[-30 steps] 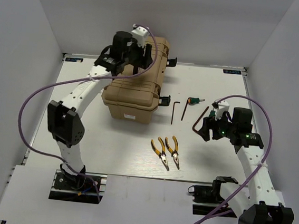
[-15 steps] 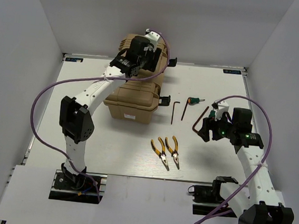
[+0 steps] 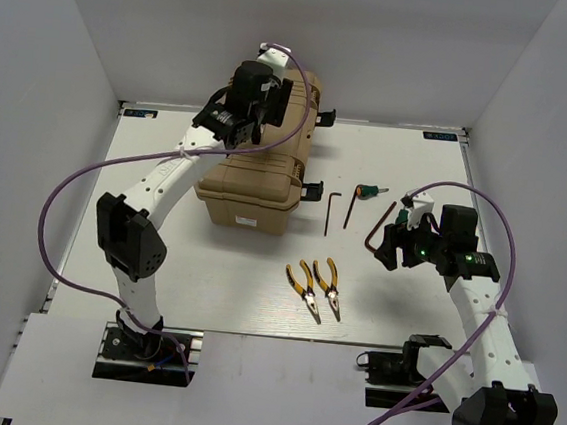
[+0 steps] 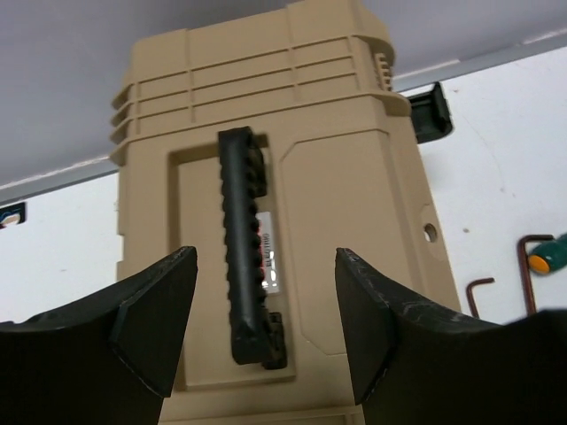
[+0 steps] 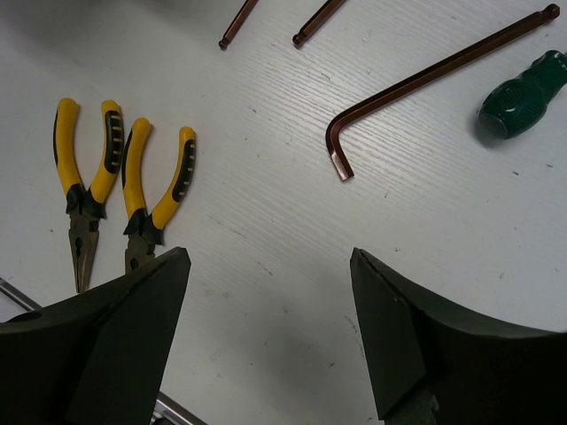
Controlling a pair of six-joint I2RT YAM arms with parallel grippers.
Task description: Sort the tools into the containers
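1. Tools all lie out on the table, none boxed. The left gripper has its jaws spread wide and holds nothing, poised above the black handle of the toolbox.
2. That lid is shut. If the latches are fastened, which I cannot tell, a pull on the handle would lift or drag the whole box instead of opening it.
3. A tipped or sliding box could sweep toward the nearest hex key, just to its right.
4. Over to the right gripper: its jaws are also spread and empty, hanging over bare table to the right of both the pliers and that hex key.
5. The key is thin and lies flat, so a low pinch may scrape the table or flick the key away.
6. The two pliers lie just beside each other, and a wide closing grip could catch both or nudge one askew.
7. The green screwdriver looks round-handled, so a bump might roll it.
8. The second hex key sits right by the right wrist, where a downward reach could pin it.
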